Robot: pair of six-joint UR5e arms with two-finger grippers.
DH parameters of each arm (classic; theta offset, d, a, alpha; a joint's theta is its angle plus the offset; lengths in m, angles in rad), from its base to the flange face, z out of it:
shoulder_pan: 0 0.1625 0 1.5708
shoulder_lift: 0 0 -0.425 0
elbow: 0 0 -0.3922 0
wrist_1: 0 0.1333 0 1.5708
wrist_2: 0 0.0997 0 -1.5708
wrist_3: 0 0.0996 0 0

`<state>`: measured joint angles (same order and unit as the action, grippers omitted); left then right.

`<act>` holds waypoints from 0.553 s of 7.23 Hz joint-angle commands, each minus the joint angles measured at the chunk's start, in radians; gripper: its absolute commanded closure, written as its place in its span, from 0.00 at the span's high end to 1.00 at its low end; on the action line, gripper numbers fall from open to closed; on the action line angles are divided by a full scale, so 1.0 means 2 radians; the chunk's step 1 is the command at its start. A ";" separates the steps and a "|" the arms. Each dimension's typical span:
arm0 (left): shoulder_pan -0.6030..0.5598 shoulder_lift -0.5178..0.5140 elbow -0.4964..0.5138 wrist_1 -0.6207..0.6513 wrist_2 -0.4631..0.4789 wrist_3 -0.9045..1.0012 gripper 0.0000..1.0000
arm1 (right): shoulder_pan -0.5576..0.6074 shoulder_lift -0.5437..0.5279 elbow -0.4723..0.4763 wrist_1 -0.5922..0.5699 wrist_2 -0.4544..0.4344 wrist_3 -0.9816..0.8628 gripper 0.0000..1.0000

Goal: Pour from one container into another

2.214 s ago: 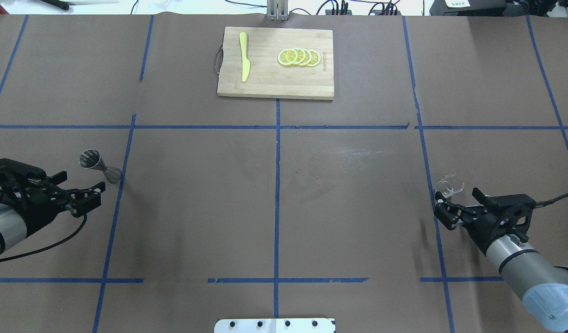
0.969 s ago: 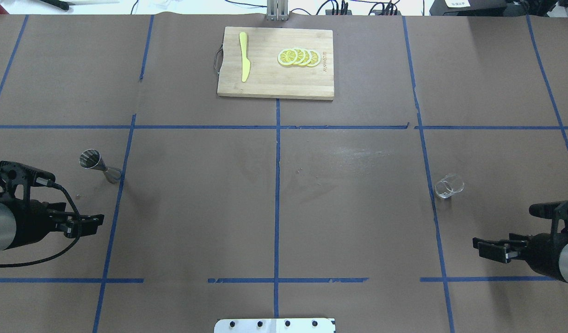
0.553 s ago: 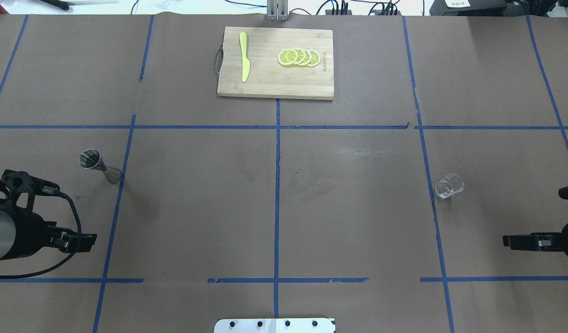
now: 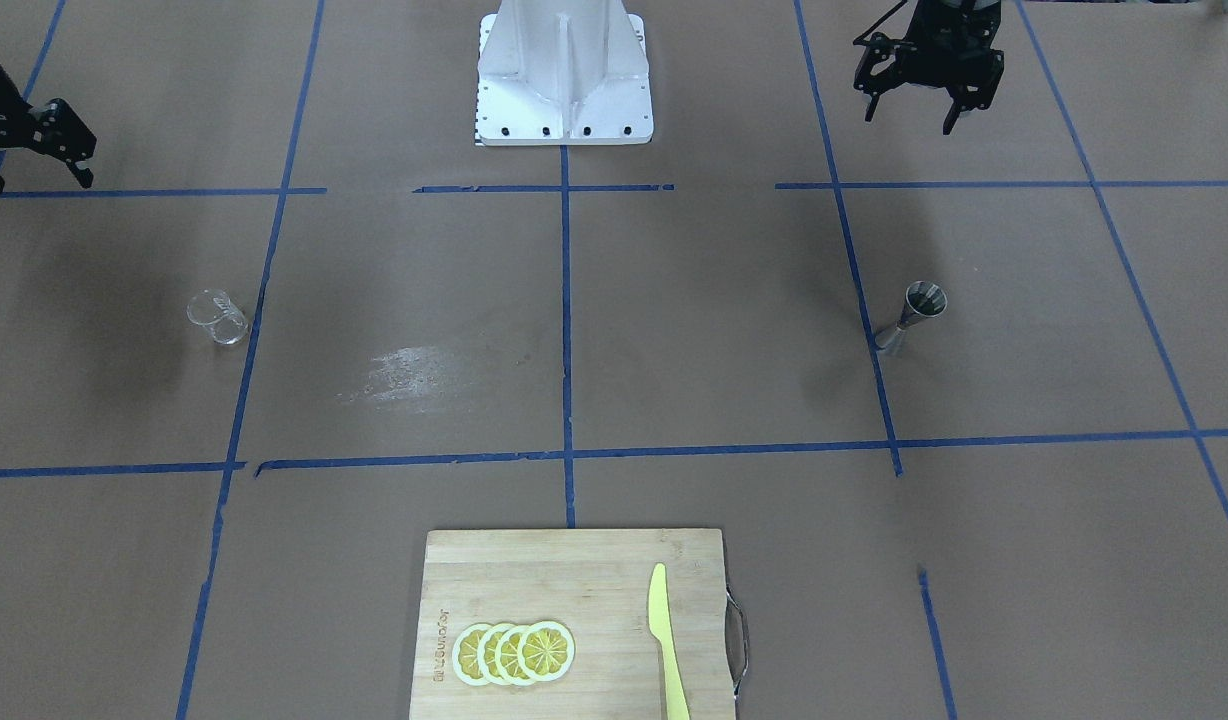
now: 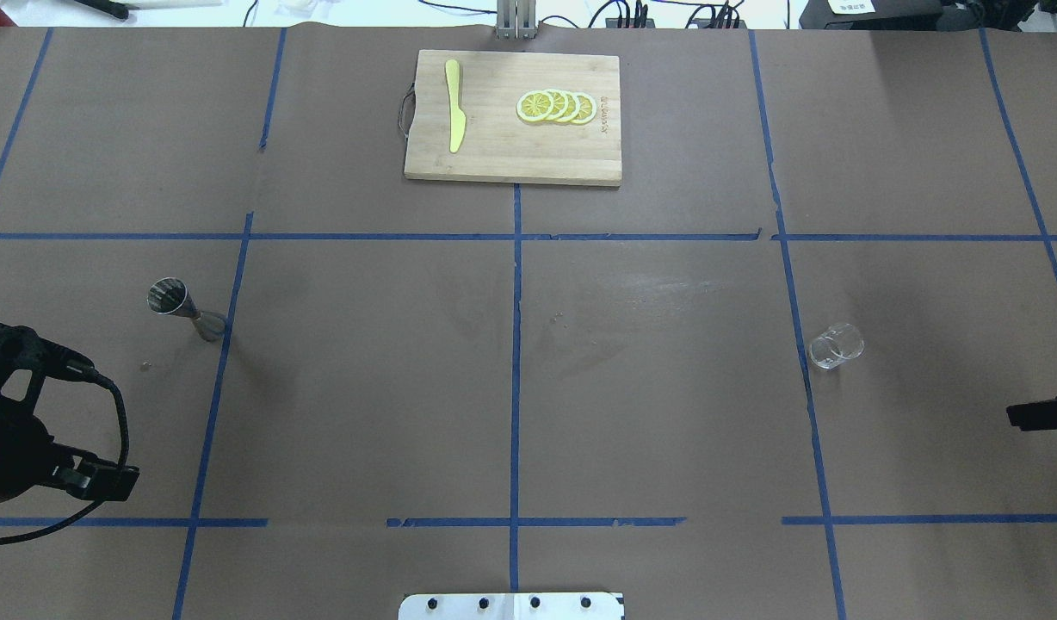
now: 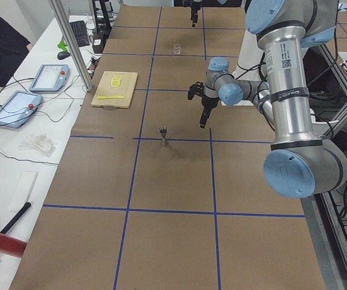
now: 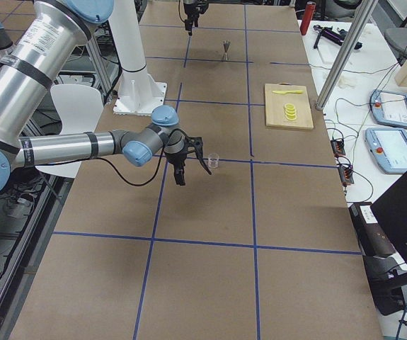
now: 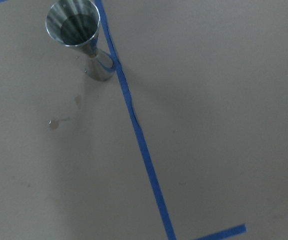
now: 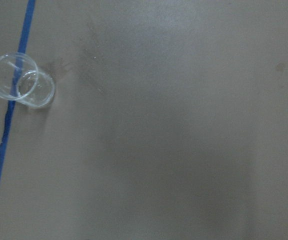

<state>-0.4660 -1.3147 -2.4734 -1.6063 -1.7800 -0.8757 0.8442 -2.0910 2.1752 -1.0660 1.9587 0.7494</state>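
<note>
Left gripper [image 4: 907, 123]: jaws spread, holding nothing, raised over the bench [image 4: 674, 300] near the robot's base, well apart from the metal jigger [image 4: 909, 318], which stands upright just beside a blue tape line [image 4: 853, 260]. Right gripper [image 4: 39, 182]: jaws likewise spread and empty, at the opposite edge, well apart from the small clear glass [image 4: 217, 317], upright by another such line. Opposite the robot: wooden cutting board [image 4: 574, 580] bearing four overlapping lemon slices [image 4: 514, 652] and a yellow knife [image 4: 664, 640].

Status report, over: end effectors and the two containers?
Left end effector open, empty, apart from jigger. Right end effector open, empty, apart from glass. Both containers upright. Cutting board far off, not in the way.
</note>
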 commanded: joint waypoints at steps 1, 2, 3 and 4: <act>-0.054 -0.075 -0.019 0.134 0.000 0.075 1.00 | 0.091 0.047 0.002 -0.126 0.003 -0.151 1.00; -0.091 -0.142 -0.017 0.206 0.000 0.115 1.00 | 0.131 0.082 0.002 -0.190 0.014 -0.222 1.00; -0.113 -0.177 -0.014 0.227 -0.003 0.136 1.00 | 0.165 0.107 -0.002 -0.228 0.053 -0.265 1.00; -0.158 -0.185 -0.010 0.228 -0.033 0.190 1.00 | 0.208 0.135 -0.009 -0.270 0.096 -0.303 1.00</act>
<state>-0.6901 -1.6309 -2.5014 -1.1879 -1.7996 -0.6028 1.1598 -1.8895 2.1703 -1.4976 2.0588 0.2520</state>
